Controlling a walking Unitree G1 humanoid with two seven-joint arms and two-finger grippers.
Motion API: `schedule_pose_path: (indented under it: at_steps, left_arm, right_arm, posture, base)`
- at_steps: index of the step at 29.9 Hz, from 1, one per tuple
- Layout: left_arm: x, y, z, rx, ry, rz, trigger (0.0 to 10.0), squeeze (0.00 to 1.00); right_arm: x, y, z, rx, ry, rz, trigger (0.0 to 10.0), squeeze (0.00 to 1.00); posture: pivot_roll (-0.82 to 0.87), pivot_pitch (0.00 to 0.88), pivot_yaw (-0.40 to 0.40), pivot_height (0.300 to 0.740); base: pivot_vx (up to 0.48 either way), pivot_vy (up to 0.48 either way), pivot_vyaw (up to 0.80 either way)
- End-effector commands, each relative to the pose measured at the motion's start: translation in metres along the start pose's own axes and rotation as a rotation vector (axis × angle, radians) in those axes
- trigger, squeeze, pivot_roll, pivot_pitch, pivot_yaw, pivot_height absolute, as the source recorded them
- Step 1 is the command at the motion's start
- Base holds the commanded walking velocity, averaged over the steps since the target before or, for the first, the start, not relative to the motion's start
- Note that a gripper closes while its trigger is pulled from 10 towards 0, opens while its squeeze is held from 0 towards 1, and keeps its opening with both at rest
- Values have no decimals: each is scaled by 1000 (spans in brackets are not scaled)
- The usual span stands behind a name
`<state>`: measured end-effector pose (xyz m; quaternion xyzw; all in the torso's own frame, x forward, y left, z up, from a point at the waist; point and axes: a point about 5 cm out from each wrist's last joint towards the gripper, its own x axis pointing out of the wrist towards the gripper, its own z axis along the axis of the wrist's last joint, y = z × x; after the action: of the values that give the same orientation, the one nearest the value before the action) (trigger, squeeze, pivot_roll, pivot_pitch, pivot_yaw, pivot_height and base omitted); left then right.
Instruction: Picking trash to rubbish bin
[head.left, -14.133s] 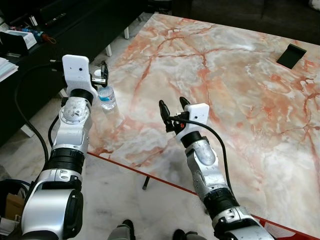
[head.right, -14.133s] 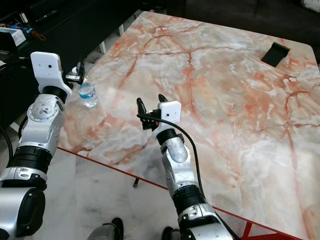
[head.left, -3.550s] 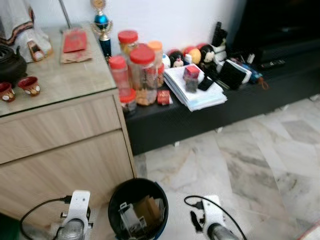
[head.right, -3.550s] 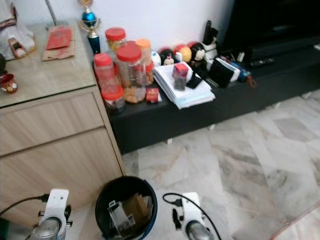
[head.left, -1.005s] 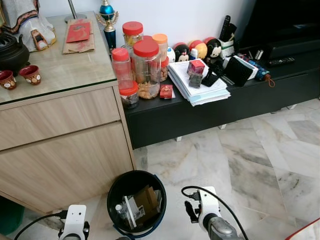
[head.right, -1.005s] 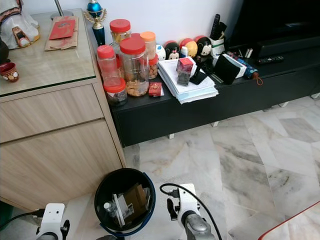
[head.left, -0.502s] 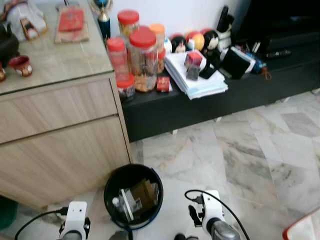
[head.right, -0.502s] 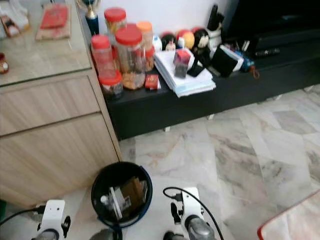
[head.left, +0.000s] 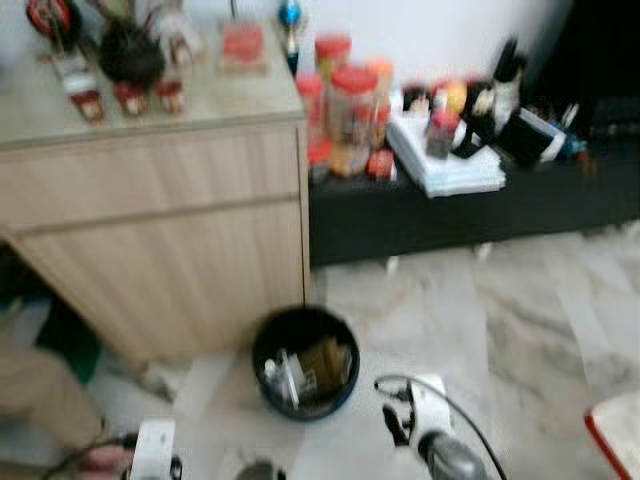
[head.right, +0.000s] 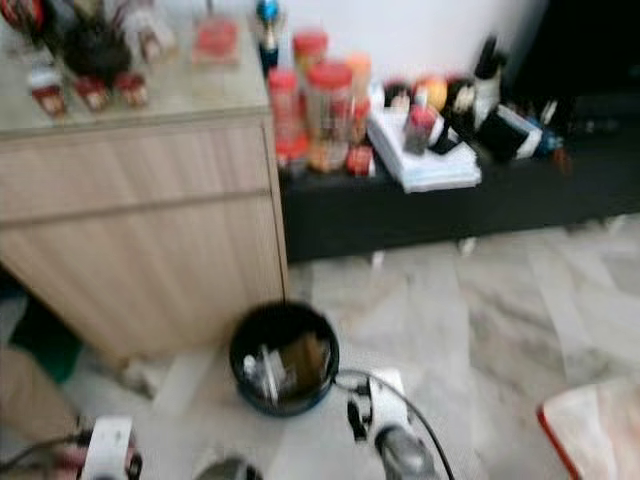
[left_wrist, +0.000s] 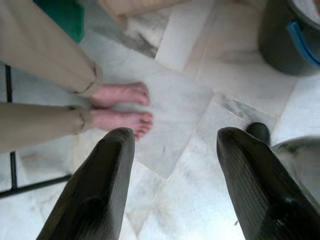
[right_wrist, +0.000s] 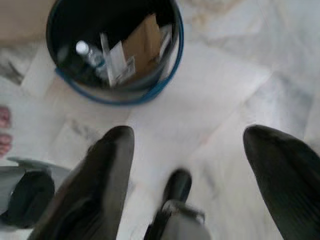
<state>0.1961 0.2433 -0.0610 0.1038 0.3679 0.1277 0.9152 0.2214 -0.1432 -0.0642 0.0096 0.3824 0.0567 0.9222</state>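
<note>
Marble floor held the bin (right_wrist: 114, 47), its light, slippery plastic bottle (right_wrist: 90, 55) best taken at the neck, while both hands, left hand (left_wrist: 172, 172) and right hand (right_wrist: 200, 180), hung spread and empty.

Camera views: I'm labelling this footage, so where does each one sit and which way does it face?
Eye views: head, looking down at the bin on the floor beside the cabinet; right gripper low in frame.
Left wrist view: faces the floor; open left gripper, a person's bare feet.
Right wrist view: faces down into the bin, open fingers.
Shared: the bin, with the bottle inside.
</note>
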Motion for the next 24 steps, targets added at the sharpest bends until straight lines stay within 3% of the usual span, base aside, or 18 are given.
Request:
schedule_pose_path:
  at_steps: [1,24]
  left_arm:
    - [-1,-5,-1,-12,6,-8,10000,0]
    - [-2,-3,-6,3,19,-10,10000,0]
  right_arm:
    - [-1,-7,-2,8,8,-19,10000,0]
    - [-3,-7,-10,17,22,-30,10000,0]
  posture:
    - [114,122,-48,740]
    - [104,99,-31,740]
  base:
    - [-277,0,0]
    - [-278,0,0]
